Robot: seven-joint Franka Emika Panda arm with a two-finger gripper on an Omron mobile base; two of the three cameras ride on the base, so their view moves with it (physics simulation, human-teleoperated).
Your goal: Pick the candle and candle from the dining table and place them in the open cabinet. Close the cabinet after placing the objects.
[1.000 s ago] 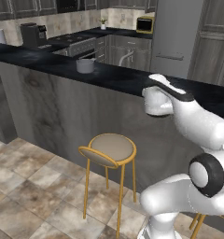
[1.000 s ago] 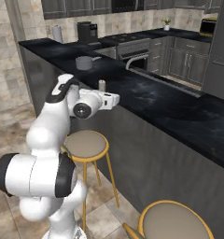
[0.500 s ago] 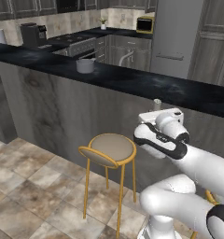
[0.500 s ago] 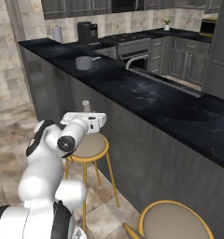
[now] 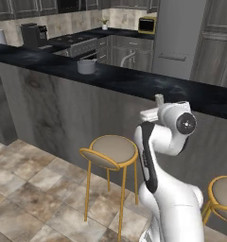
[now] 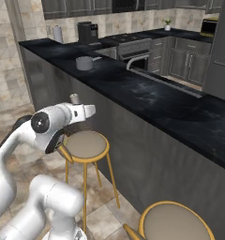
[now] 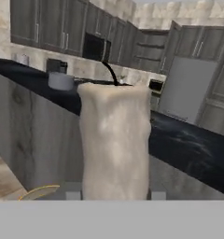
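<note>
In front of the dining table, above the stool, we see the gripper clenched on the candle. The candle stands upright between the fingers, its wick end above them.

Arm has folded low — candle carried off the dining table.

A home kitchen: behind the long black-topped dining table stand grey panelled cabinets, a built-in oven, a yellow microwave and a tall fridge, with yellow-legged stools before it.
</note>
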